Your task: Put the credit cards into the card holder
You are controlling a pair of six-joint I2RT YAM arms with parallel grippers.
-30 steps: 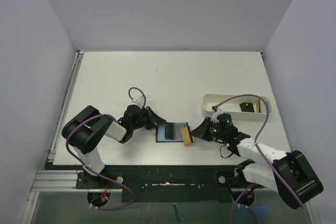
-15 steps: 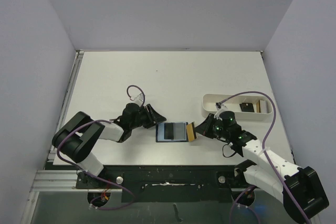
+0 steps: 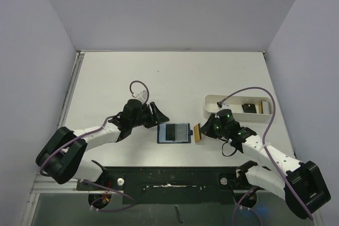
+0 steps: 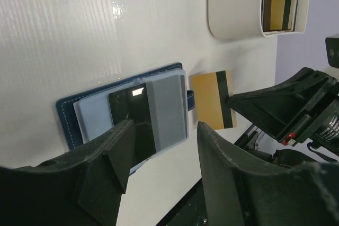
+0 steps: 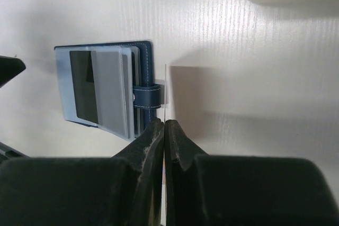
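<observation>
The card holder point(image 3: 174, 132) lies open on the table, a black credit card point(image 4: 130, 115) tucked in its light blue pocket. My left gripper point(image 3: 160, 120) hovers at its left edge, open, with nothing between the fingers point(image 4: 119, 146). My right gripper point(image 3: 205, 130) is shut on a tan credit card point(image 3: 197, 132) with a dark stripe, held on edge just right of the holder's strap point(image 5: 145, 96). In the right wrist view that card point(image 5: 166, 91) shows only as a thin line above the closed fingers.
A long white tray point(image 3: 212, 100) stands at the right behind my right arm, with more cards point(image 3: 250, 108) lying in it, one dark and one tan point(image 4: 278, 11). The table's front edge runs close below the holder.
My left gripper has opened and risen a little at the holder's left edge. The right gripper has carried the tan card rightward, from over the holder's right edge to just beside it.
</observation>
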